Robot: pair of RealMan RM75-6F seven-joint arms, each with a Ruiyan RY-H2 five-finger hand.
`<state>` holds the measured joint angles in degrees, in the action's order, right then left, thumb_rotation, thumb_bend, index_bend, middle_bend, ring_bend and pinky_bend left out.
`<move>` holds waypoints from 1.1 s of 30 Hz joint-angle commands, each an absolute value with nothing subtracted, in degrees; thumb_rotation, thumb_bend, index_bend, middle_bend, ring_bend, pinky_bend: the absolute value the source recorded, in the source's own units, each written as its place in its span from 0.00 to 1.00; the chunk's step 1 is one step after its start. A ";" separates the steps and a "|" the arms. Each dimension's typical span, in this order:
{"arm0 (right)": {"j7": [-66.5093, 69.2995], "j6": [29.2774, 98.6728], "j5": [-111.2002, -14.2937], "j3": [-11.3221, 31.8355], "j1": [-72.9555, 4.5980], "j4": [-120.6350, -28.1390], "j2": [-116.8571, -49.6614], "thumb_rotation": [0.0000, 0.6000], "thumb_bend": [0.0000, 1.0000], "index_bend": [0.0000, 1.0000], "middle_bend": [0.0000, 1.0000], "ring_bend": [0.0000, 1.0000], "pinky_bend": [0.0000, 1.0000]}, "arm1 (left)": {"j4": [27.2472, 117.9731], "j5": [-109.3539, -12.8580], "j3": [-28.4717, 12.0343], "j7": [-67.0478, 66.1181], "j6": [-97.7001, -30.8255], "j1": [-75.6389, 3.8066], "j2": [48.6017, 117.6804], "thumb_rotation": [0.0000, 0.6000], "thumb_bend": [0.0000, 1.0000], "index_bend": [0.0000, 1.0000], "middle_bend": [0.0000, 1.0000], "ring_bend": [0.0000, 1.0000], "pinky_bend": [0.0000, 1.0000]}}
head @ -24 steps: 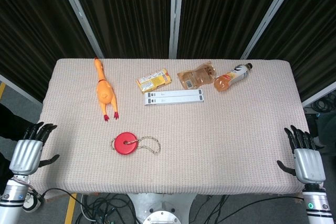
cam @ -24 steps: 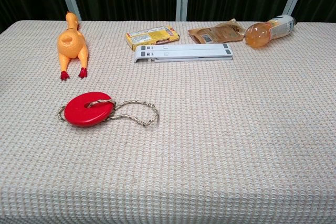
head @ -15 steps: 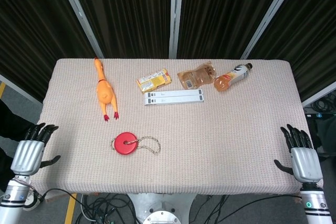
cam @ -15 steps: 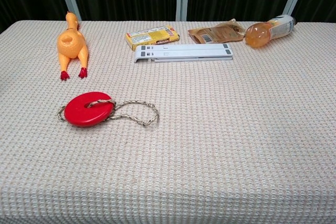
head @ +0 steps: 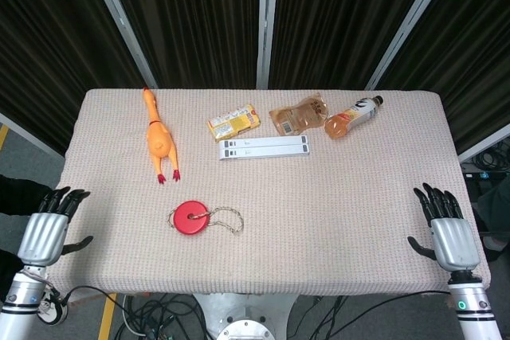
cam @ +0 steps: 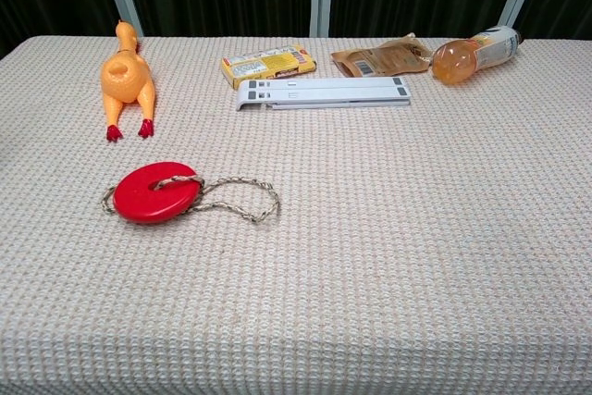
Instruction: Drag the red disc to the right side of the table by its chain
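A red disc [head: 190, 218] [cam: 155, 191] lies flat on the left half of the table, toward its front. Its pale chain [head: 228, 218] [cam: 242, 199] runs through the centre hole and loops out to the right on the cloth. My left hand [head: 45, 227] hangs off the table's front left corner, fingers spread, holding nothing. Over the front right corner is my right hand [head: 446, 228], also with fingers apart and holding nothing. Both hands are far from the disc and show only in the head view.
A rubber chicken [head: 159, 142] lies at the back left. Along the back sit a yellow box [head: 233, 122], a white flat bar [head: 264, 147], a brown packet [head: 297, 115] and an orange drink bottle [head: 351, 118]. The woven table cloth [head: 343, 205] covers the whole top.
My right hand has crept left and slightly up, further in over the table. The left hand, disc and chain have stayed in place.
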<state>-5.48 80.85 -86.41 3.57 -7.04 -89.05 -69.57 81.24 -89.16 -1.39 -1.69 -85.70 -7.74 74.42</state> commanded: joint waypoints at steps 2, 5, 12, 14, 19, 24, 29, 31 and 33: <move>-6.96 78.94 -87.34 3.48 -8.60 -90.92 -68.85 1.00 0.10 0.00 0.00 0.00 0.00 | 81.34 -89.38 -1.44 -1.50 -86.07 -7.66 74.43 1.00 0.02 0.19 0.17 0.10 0.15; -10.06 75.77 -88.98 3.31 -11.19 -93.55 -67.89 1.00 0.10 0.00 0.00 0.00 0.00 | 81.07 -89.32 -1.32 -1.46 -86.27 -7.43 74.71 1.00 0.02 0.19 0.17 0.10 0.15; -17.24 63.25 -89.58 5.52 -21.15 -99.90 -68.08 1.00 0.10 0.00 0.00 0.00 0.00 | 79.62 -88.88 -1.28 -0.69 -86.10 -7.23 75.79 1.00 0.02 0.19 0.17 0.10 0.15; -19.45 59.48 -89.32 6.30 -24.24 -100.41 -69.10 1.00 0.10 0.00 0.00 0.00 0.00 | 79.21 -88.80 -1.27 -0.52 -86.15 -7.14 75.97 1.00 0.02 0.19 0.17 0.10 0.15; -23.24 49.90 -86.50 9.45 -32.97 -101.15 -74.03 1.00 0.10 0.00 0.00 0.00 0.00 | 78.31 -88.23 -1.43 0.24 -86.46 -6.71 76.07 1.00 0.02 0.19 0.17 0.10 0.15; -23.66 40.40 -81.15 11.91 -41.39 -98.56 -79.79 1.00 0.13 0.00 0.00 0.00 0.00 | 77.78 -87.77 -1.43 0.72 -86.17 -6.53 75.86 1.00 0.02 0.19 0.17 0.10 0.15; -24.59 34.98 -77.73 13.23 -48.09 -94.40 -84.57 1.00 0.16 0.00 0.00 0.00 0.00 | 77.31 -87.50 -1.33 1.01 -85.95 -6.34 75.65 1.00 0.02 0.19 0.17 0.10 0.15; -24.66 33.40 -76.33 13.36 -49.97 -93.04 -85.83 1.00 0.17 0.00 0.00 0.00 0.00 | 77.16 -87.45 -1.47 1.25 -86.16 -6.27 75.65 1.00 0.02 0.19 0.17 0.10 0.15; -24.84 31.52 -74.72 13.16 -51.99 -91.82 -86.85 1.00 0.18 0.00 0.00 0.00 0.00 | 76.95 -87.41 -1.56 1.46 -86.32 -6.20 75.63 1.00 0.02 0.19 0.17 0.10 0.15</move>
<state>-24.47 32.95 -76.05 12.93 -50.54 -93.06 -85.67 76.96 -87.42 -1.54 1.45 -86.30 -6.21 75.63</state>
